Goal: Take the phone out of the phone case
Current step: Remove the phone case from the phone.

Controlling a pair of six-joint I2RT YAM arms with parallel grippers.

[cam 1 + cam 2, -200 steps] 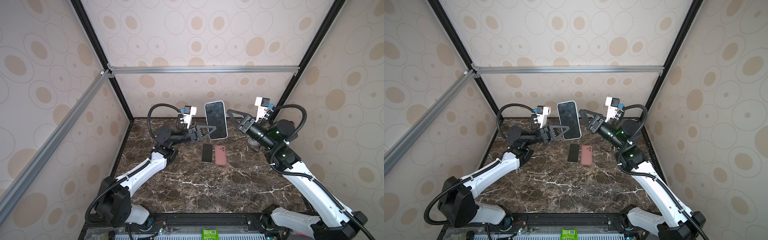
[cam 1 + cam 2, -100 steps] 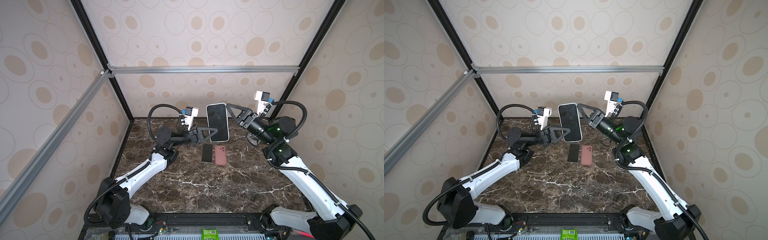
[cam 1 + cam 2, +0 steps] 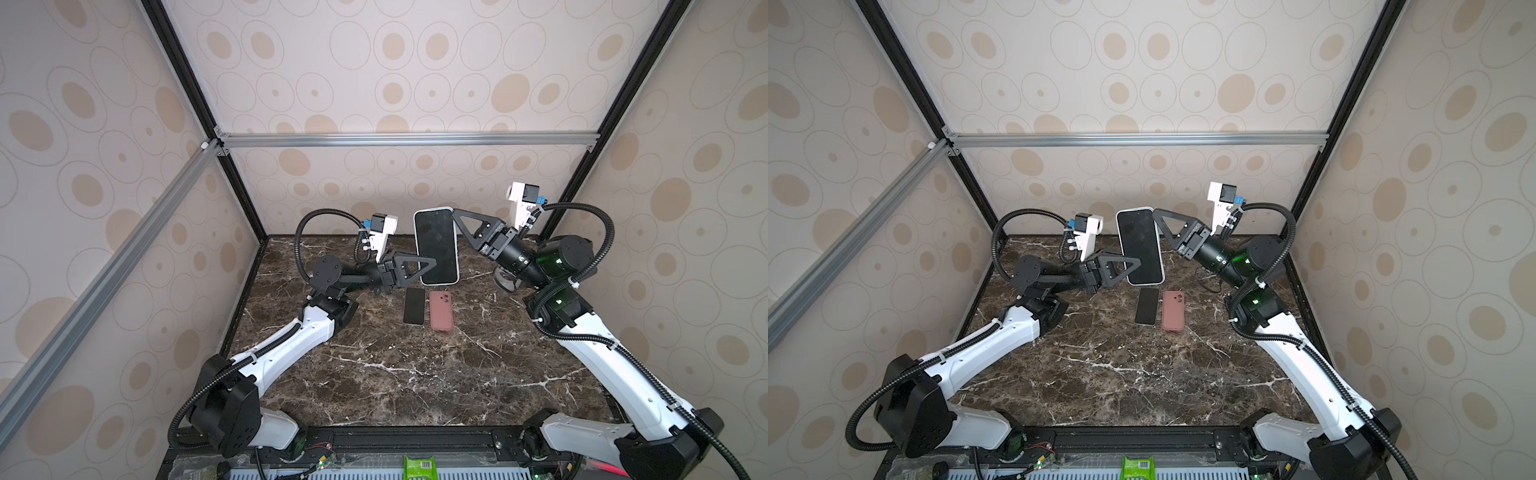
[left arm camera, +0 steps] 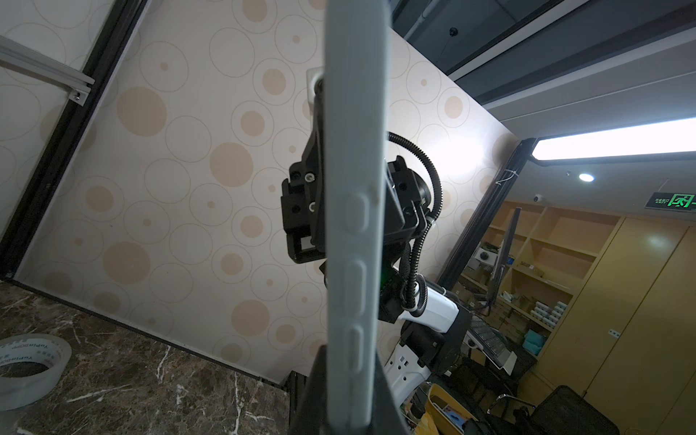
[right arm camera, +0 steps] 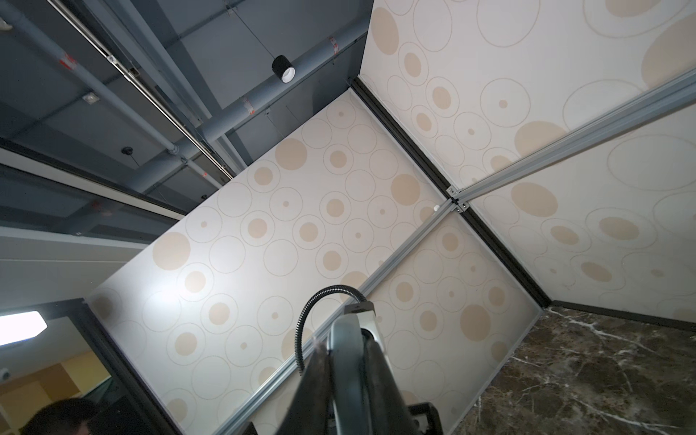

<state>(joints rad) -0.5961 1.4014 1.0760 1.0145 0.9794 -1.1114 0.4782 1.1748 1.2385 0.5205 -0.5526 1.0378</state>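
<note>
The phone point(image 3: 436, 247) point(image 3: 1139, 245) is held upright in the air above the back of the table, dark screen toward the top cameras, inside a pale grey phone case point(image 4: 354, 226) point(image 5: 346, 361). My left gripper point(image 3: 430, 266) point(image 3: 1136, 262) point(image 4: 348, 395) is shut on its lower left edge. From the other side, my right gripper point(image 3: 455, 214) point(image 3: 1156, 212) point(image 5: 346, 376) pinches the case's upper right corner, a finger pressed against each face.
A second black phone point(image 3: 414, 306) point(image 3: 1147, 306) and a pink case point(image 3: 440, 310) point(image 3: 1173, 311) lie side by side on the marble table point(image 3: 395, 374) below the held phone. A roll of clear tape point(image 4: 26, 365) sits at the back right.
My right gripper has risen and moved left to the held phone's upper right corner and closed on it. The left gripper has kept its grip, and the phone has shifted slightly right.
</note>
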